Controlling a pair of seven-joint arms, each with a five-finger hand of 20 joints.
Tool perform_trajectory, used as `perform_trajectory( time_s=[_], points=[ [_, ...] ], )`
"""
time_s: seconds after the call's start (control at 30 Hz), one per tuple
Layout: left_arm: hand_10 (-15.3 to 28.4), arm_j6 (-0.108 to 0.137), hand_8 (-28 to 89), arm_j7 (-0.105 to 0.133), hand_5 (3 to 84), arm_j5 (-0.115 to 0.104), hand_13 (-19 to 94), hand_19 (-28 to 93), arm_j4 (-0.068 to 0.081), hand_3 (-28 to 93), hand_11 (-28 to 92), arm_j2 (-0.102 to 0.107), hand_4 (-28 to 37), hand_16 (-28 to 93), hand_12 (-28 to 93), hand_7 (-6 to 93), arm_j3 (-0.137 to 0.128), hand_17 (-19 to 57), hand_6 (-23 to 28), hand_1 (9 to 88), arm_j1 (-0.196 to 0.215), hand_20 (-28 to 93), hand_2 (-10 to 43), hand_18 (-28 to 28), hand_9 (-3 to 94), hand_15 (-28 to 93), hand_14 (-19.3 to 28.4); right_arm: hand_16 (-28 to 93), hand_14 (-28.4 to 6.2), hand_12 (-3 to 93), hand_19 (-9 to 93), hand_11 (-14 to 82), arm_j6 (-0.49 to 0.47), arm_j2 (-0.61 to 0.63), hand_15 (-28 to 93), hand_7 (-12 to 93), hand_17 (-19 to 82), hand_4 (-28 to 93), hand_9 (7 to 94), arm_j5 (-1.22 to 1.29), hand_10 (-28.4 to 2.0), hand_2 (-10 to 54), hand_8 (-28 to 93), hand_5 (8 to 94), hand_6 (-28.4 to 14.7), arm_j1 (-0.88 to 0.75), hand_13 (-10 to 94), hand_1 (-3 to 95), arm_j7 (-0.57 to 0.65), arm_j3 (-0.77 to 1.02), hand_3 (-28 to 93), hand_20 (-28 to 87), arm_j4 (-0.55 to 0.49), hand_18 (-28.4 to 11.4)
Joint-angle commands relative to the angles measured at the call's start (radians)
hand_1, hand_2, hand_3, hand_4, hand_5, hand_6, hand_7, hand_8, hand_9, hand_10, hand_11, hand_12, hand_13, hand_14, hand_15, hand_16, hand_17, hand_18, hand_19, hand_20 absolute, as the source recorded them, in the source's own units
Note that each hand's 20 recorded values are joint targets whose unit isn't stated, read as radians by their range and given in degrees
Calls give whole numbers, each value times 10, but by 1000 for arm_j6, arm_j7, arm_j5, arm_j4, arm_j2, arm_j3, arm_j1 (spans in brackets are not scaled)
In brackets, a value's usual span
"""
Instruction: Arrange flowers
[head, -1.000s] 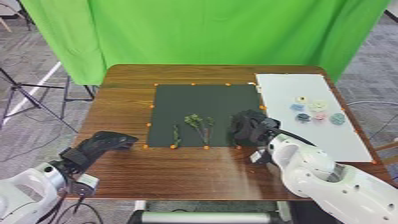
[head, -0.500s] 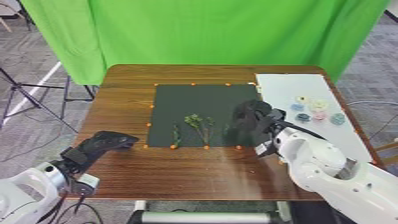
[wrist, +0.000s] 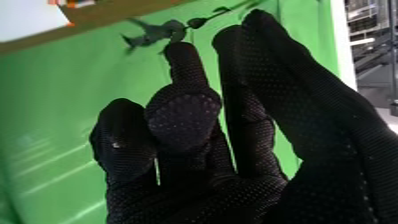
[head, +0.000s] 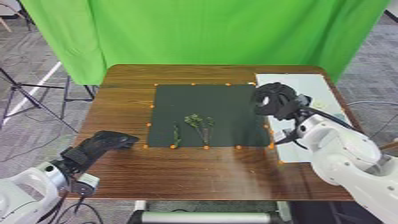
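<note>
My right hand (head: 277,101) is over the white board's left edge, beside the dark mat. A gap shows between its thumb and fingers. In the right wrist view, the right hand (wrist: 187,120) has curled fingers, and a dark leafy sprig (wrist: 160,32) shows by the fingertips; I cannot tell whether they touch it. Green stems (head: 200,122) and a thin sprig (head: 177,135) lie on the dark mat (head: 204,100). My arm partly hides the pale flower heads (head: 319,103) on the white board. At the table's left edge hovers my left hand (head: 114,140), fingers relaxed.
The brown table (head: 133,172) carries the mat and the white board (head: 293,80). Small orange marks line their edges. Behind the table hangs a green curtain (head: 213,35).
My right hand has moved from the dark mat's lower right, away from me and rightward, to the white board's edge. The left hand has kept still.
</note>
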Motion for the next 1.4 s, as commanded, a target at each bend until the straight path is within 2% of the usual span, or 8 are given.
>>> perform_trajectory(
  time_s=[0.03,0.33,0.43,0.87,1.13,1.4],
  points=[
    [166,-19,-47,-16,443,2,284,105,11,567,135,-6,-174,3,116,107,9,-11,53,264,8,112,14,115,383,120,188,329,-33,296,932,184,-22,5,689,290,536,-74,559,-17,-136,-95,193,576,13,18,777,508,-21,-41,646,570,11,-132],
    [165,-24,-48,-18,443,2,283,105,10,566,135,-8,-176,3,117,107,10,-11,53,265,12,112,14,115,383,120,188,326,-31,293,932,175,-65,12,690,294,537,-74,555,-70,-134,-95,194,575,15,64,778,514,-85,-136,644,570,45,-131],
    [165,-29,-48,-22,444,-1,283,105,14,566,135,-5,-175,3,117,107,13,-11,53,264,6,111,14,115,382,119,187,326,-30,290,932,167,-87,5,690,298,536,-74,549,-76,-132,-95,193,572,17,66,778,514,-89,-150,643,570,52,-130],
    [166,-36,-48,-38,445,-10,284,105,11,565,133,-7,-173,3,116,106,10,-11,54,265,9,111,14,115,382,120,187,326,-30,284,932,152,-161,-12,691,314,535,-74,545,-84,-131,-95,186,568,22,80,777,516,-129,-194,641,569,76,-129],
    [165,-35,-48,-31,446,-3,283,104,11,563,133,-10,-173,3,117,106,8,-11,53,266,7,111,16,114,381,120,187,324,-29,278,932,138,-219,-10,689,312,532,-80,537,-91,-127,-95,179,572,21,112,776,516,-146,-240,632,570,83,-131],
    [165,-36,-48,-23,446,2,282,102,17,565,132,-7,-173,4,116,106,13,-11,53,266,-5,112,15,114,381,119,187,324,-34,277,932,128,-169,-14,690,265,520,-91,530,-74,-131,-95,140,575,27,94,767,487,-138,-142,664,563,71,-136]
  ],
)
